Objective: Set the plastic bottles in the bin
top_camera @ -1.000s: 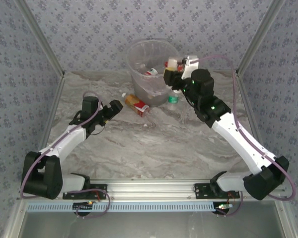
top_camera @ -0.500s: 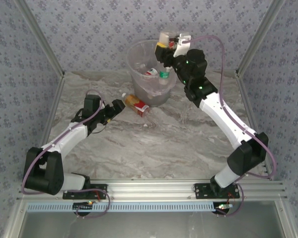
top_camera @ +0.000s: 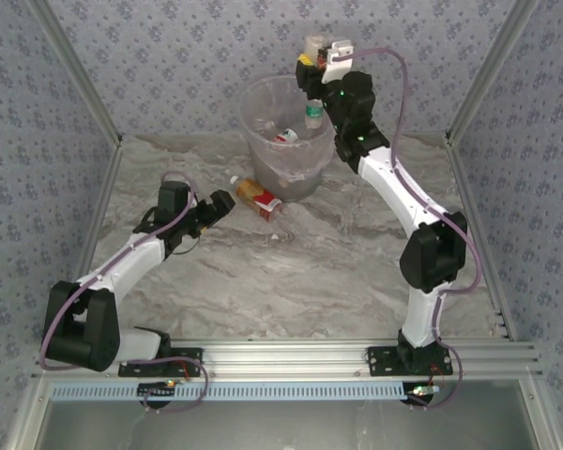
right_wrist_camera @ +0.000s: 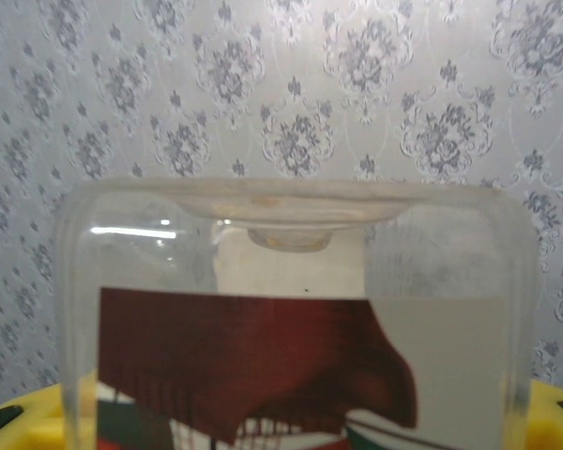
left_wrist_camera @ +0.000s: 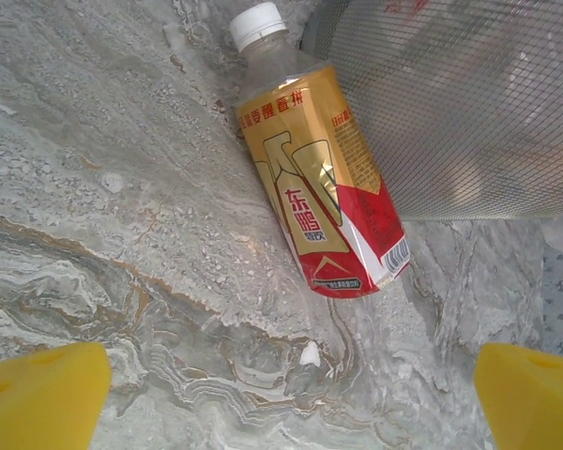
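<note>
Plainly, gold-red bottle (left_wrist_camera: pixel 319 192) label reads 东鹏; lies beside bin (left_wrist_camera: pixel 469 103).

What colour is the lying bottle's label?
The label is gold and red, clearest in the left wrist view.

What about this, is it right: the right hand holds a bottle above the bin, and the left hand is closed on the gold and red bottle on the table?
Not quite: the left hand is open, short of the gold and red bottle lying on the table, as the left wrist view shows. The rest holds.
</note>
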